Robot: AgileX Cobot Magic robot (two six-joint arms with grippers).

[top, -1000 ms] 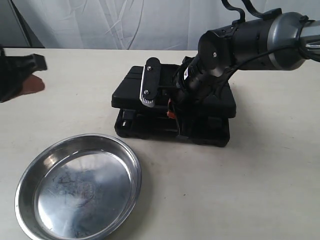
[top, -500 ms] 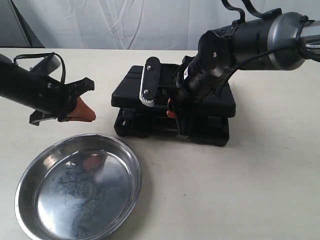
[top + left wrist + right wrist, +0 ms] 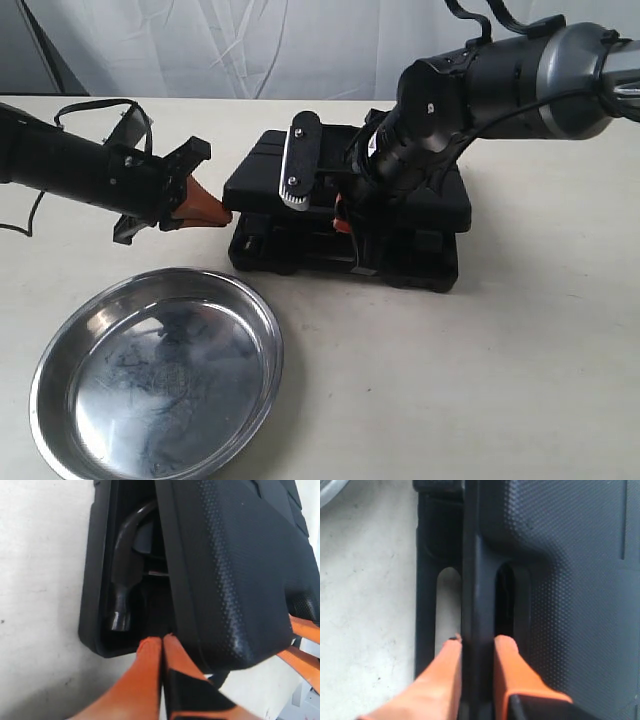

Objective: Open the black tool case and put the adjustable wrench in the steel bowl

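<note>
Nearest to us, the steel bowl [image 3: 150, 385] is lying empty on the pale table [image 3: 480, 380], just in front of the left end of the black tool case [image 3: 290, 255] and not touching it. Beyond the bowl, the left gripper [image 3: 208, 212] is reaching in from the left. Its orange fingers [image 3: 150, 652] are pressing together with nothing between them, and their tips are sitting at the gap along the left end of the case. The case is lying flat near the middle of the table with its lid [image 3: 255, 180] standing partly raised above the base. Through that gap we are seeing the dark head of a claw hammer [image 3: 122, 575] resting in its slot. The adjustable wrench is staying hidden from us under the lid. The right gripper [image 3: 348, 215] is coming down from the right and clamping the handle bar of the lid between its two orange fingers [image 3: 507, 665]. Behind everything, a white curtain [image 3: 250, 50] is hanging.
</note>
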